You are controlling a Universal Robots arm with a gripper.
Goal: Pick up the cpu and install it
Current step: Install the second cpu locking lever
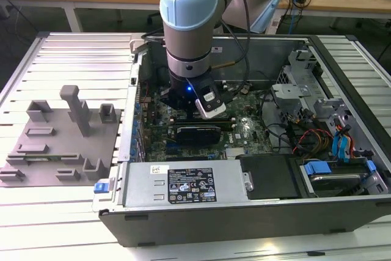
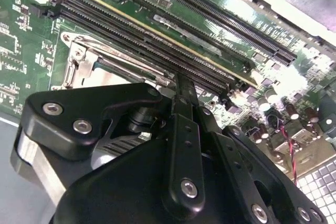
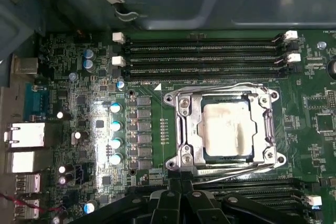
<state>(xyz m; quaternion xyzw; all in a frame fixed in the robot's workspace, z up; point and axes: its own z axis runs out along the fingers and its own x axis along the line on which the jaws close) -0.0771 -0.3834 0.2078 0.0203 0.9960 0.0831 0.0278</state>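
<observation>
Cpu [image 3: 229, 128] sits in socket just beyond gripper [image 3: 181, 195], fingers closed, empty.

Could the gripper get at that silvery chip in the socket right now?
Probably yes: the gripper hangs just beside the cpu, whose top lies bare in the socket frame, with nothing covering it.

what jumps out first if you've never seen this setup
The arm reaching down into the open computer case in the exterior view. In the first wrist view, the cpu sits in the metal socket frame on the green motherboard, with the gripper near the frame's edge.
</observation>
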